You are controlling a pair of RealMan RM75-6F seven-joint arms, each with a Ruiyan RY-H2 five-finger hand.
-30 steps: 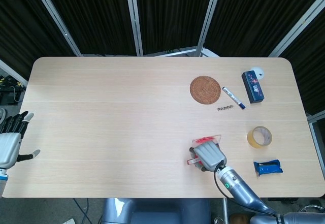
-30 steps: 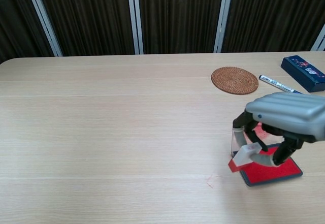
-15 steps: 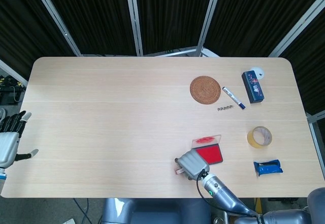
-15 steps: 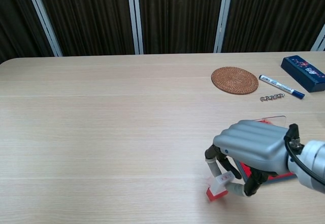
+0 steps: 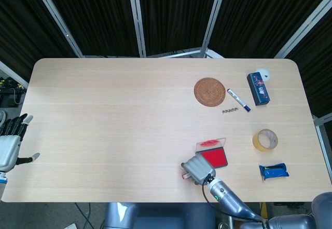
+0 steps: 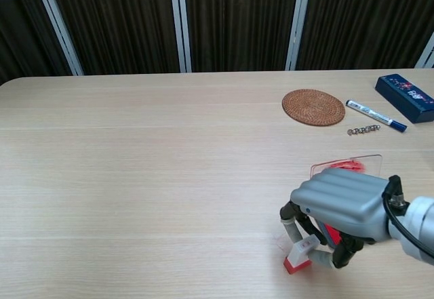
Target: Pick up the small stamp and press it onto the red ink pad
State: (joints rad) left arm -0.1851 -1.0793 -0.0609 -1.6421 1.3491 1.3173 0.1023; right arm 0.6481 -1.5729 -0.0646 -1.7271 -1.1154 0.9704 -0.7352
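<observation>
I count one small stamp [image 6: 299, 256] and one red ink pad [image 5: 213, 156]; my right hand [image 6: 339, 203] pinches the stamp just left of the pad, my left hand [image 5: 10, 146] hangs spread, well apart; a coaster [image 5: 209, 91], marker [image 5: 238, 99] and tape roll [image 5: 265, 139] lie beyond the pad

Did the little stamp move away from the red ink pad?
Yes. A second ago the small stamp sat over the red ink pad; the right hand now holds it off the pad's left, near corner.
</observation>
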